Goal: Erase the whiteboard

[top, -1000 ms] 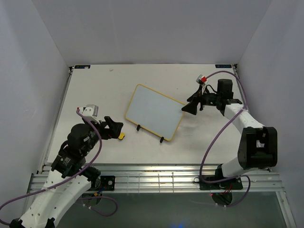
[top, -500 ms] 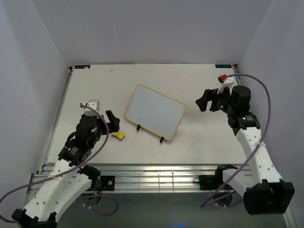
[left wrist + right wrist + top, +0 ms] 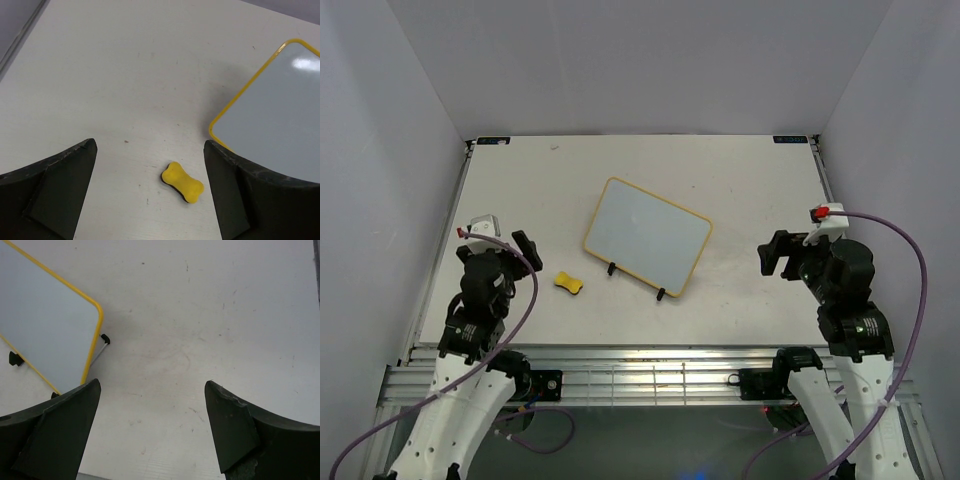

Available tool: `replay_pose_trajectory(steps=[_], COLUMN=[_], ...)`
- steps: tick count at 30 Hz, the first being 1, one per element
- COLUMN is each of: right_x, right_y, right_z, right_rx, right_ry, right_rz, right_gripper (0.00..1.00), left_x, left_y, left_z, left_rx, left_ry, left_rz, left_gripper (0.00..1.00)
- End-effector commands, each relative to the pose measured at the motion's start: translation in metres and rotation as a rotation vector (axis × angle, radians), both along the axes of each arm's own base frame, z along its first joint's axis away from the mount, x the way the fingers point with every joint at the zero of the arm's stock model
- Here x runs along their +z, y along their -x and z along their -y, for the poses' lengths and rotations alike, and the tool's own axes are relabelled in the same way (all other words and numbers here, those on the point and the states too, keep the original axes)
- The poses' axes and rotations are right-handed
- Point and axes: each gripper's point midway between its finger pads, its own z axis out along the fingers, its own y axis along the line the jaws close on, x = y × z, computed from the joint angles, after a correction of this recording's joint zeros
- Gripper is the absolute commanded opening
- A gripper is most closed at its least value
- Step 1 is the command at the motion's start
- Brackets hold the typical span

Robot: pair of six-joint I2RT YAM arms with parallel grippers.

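Whiteboard plain white, yellow eraser near it, left end effector and right end effector splayed, empty

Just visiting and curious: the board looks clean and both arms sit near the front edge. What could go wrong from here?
The board is propped on a thin wire stand; a brush from either arm might tip or shift it. The eraser lies loose near the open left pincer, so a swing could knock it away.
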Motion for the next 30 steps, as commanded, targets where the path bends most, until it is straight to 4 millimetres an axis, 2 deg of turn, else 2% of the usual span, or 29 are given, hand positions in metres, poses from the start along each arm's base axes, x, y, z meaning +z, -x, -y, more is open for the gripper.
replay_pose_trajectory(steps=[1,3,4,9,18,30], right_x=[0.013,0.017,0.021,0.027,0.013,0.004], right_y=[0.011,0.013,0.016,0.015,0.015,0.012], right_z=[0.009,0.010,0.012,0.021,0.026,0.022], right_rx=[-0.039,-0.042,-0.050,-0.078,-0.098,-0.074], right_ry=[0.011,0.011,0.014,0.064,0.112,0.120], right_rz=[0.044,0.071,0.091,0.120,0.104,0.118], right_gripper=[0.90,0.90,0.90,0.90,0.90,0.90], left_x=[0.015,0.014,0.021,0.033,0.031,0.030], left_y=[0.003,0.006,0.010,0.020,0.018,0.017], left_z=[-0.015,-0.017,-0.017,-0.014,-0.006,-0.008], left_rx=[0.044,0.044,0.037,-0.009,-0.057,-0.042], left_ry=[-0.056,-0.068,-0.066,-0.088,-0.092,-0.081], left_rz=[0.106,0.135,0.180,0.282,0.285,0.288], left_gripper=[0.98,0.98,0.98,0.98,0.98,0.98])
